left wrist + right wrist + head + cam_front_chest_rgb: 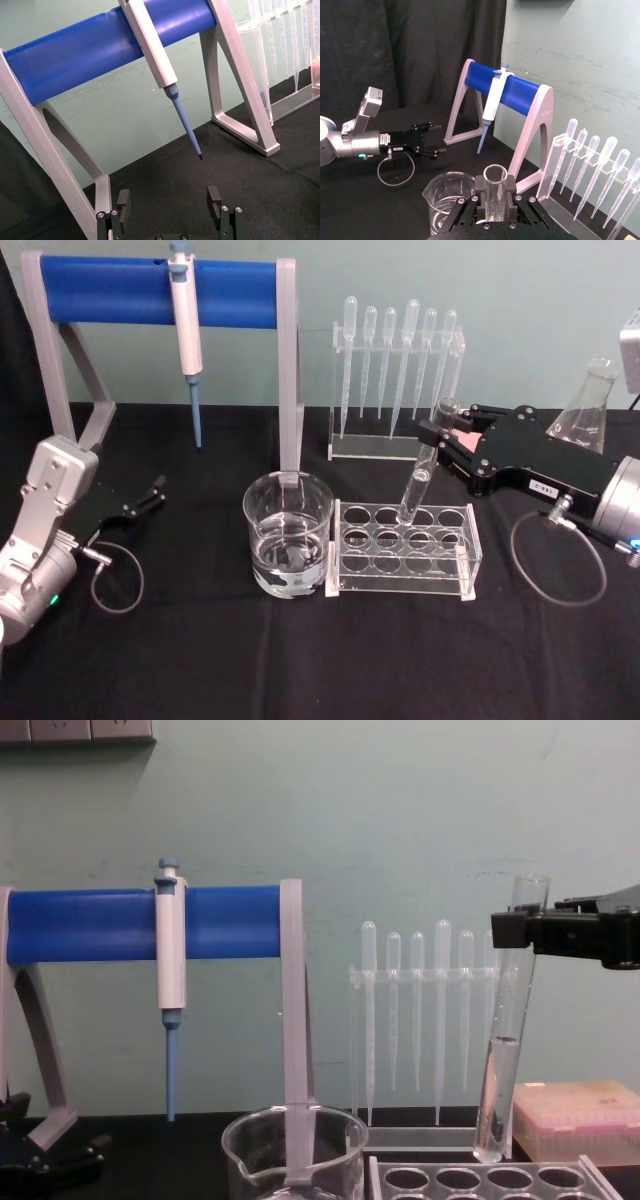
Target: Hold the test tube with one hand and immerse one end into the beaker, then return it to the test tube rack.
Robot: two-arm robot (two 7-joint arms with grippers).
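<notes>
My right gripper (446, 432) is shut on the test tube (418, 480) just below its flared rim. In the chest view the test tube (503, 1050) hangs slightly tilted and holds some clear liquid. Its round end sits just above the back row of the clear tube rack (400, 552). The right wrist view looks down on the tube's open mouth (495, 175) between the fingers of the right gripper (495, 196). The beaker (288, 532) stands left of the rack with water in it, also seen as the beaker (295, 1152). My left gripper (150, 497) rests open at the table's left.
A grey stand with a blue bar (160, 292) carries a hanging pipettor (187, 330) at the back left. A clear rack of plastic pipettes (398, 370) stands behind the tube rack. An Erlenmeyer flask (590, 405) is at the far right and a pink box (575, 1120) lies near it.
</notes>
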